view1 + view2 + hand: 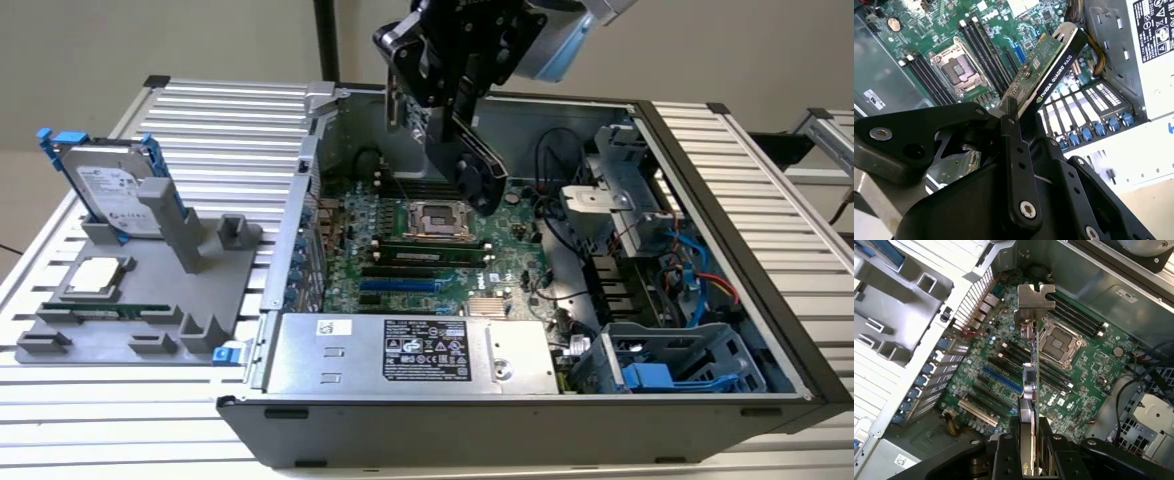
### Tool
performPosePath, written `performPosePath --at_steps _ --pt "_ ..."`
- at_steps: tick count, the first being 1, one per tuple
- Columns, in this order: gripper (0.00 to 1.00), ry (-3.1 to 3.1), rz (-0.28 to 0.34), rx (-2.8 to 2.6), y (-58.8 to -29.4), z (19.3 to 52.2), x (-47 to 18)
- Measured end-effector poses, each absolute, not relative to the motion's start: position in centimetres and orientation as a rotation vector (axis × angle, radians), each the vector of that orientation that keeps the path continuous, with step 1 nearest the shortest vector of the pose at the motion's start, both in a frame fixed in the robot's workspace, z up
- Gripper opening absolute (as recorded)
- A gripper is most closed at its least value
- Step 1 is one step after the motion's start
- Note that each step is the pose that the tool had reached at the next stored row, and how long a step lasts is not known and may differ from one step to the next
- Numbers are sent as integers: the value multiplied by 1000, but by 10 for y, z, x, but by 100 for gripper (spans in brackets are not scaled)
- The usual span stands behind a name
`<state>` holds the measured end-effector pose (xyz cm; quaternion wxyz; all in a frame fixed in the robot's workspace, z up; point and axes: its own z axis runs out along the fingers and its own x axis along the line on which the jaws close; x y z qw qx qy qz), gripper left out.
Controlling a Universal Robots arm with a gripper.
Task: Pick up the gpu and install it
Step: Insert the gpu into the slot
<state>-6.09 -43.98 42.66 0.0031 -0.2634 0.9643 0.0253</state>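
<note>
Arm: is reaching in from the top of the exterior view, wrist hanging above the open computer case (727, 180), fingers pointing down into it.
Gripper (467, 165): is clamping the gpu (1051, 60). In both wrist views the fingers (1010, 125) are closed flat against the card's two faces.
Gpu pose: is being carried in the air, edge-on and tilted. The green board face and the black face are both showing in the second wrist view.
Bracket: the silver end bracket (1035, 296) is sitting at the end of the card far from the fingers.
Gpu location: is hovering over the motherboard (400, 255), clear of it. In the first wrist view it is lining up beside the CPU socket (1059, 345) and across the memory slots.
Slots: the blue slot (1003, 380) and the long black slot (979, 412) are lying open, apart from the card.
Case: is lying on its side on the slatted table (214, 110), with the power supply (414, 350) along the near edge.
Exterior view's left: a grey fixture (200, 300) is holding the hard drive (107, 185) upright. A narrow green memory stick (107, 310) is lying flat on it near the front. All are well apart from the gripper.
</note>
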Motion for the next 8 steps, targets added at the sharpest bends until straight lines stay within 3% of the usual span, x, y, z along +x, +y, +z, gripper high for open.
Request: performPosePath --at_steps 8 --pt "0 2996 80 -928 -440 427 -61"
